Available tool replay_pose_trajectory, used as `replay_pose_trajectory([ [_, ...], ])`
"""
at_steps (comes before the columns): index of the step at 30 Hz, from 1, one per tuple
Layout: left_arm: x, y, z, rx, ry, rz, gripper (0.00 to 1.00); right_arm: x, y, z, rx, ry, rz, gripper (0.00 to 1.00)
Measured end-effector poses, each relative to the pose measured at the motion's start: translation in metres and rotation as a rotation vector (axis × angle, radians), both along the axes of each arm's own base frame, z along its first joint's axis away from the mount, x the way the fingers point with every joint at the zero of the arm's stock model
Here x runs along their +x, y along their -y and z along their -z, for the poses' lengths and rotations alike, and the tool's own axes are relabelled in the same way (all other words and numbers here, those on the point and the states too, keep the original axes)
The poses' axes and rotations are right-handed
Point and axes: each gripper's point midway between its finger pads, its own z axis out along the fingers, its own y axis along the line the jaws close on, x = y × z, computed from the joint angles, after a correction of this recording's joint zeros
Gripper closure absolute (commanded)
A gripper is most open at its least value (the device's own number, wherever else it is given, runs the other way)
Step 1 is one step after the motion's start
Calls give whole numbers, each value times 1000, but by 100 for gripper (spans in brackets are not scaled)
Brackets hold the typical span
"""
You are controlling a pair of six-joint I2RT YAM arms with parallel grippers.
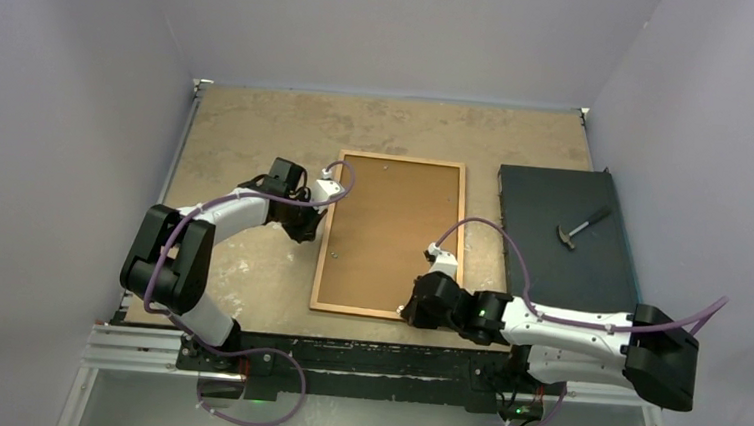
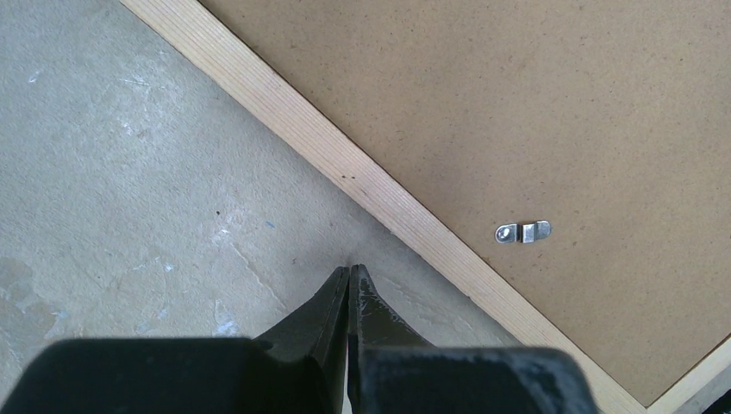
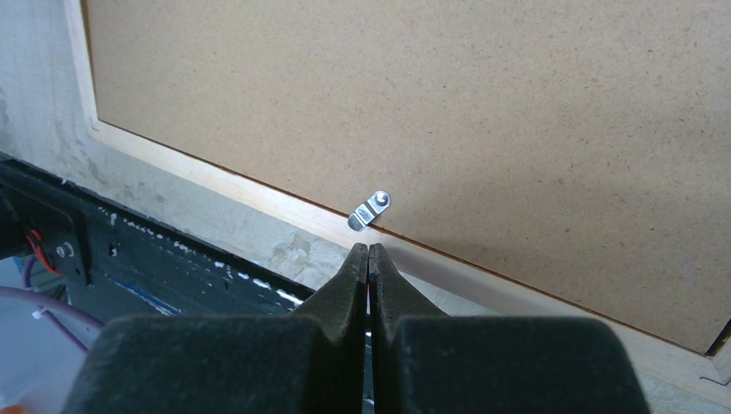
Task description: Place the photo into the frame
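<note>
The orange-brown frame [image 1: 326, 240] lies flat in the middle of the table, its back up, with a plain brown backing board [image 1: 392, 234] filling it. The photo is hidden. My left gripper [image 1: 312, 232] is shut and empty, its tips [image 2: 350, 269] over the table just outside the frame's left rail [image 2: 345, 164], near a small metal clip [image 2: 522, 232]. My right gripper [image 1: 414, 311] is shut and empty near the middle of the frame's near side. Its tips [image 3: 368, 248] hover over the near rail [image 3: 215, 181], just short of another metal clip [image 3: 370, 210].
A black rectangular slab [image 1: 549, 275] lies to the right of the frame with a small hammer [image 1: 580, 227] on it. The table's black near edge [image 3: 155, 250] runs just below the frame. Grey walls close in the table on three sides.
</note>
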Motion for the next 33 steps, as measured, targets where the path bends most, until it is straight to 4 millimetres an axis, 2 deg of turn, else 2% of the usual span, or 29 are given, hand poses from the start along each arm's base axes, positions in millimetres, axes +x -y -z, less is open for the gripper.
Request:
replay_pose_trajectory([
  [4,0,0,0,0,0,1,100,-1,2,7,-9,-6,1,100],
  [33,-3,1,4,0,2,8,100,5,-8,7,62,-7,16,100],
])
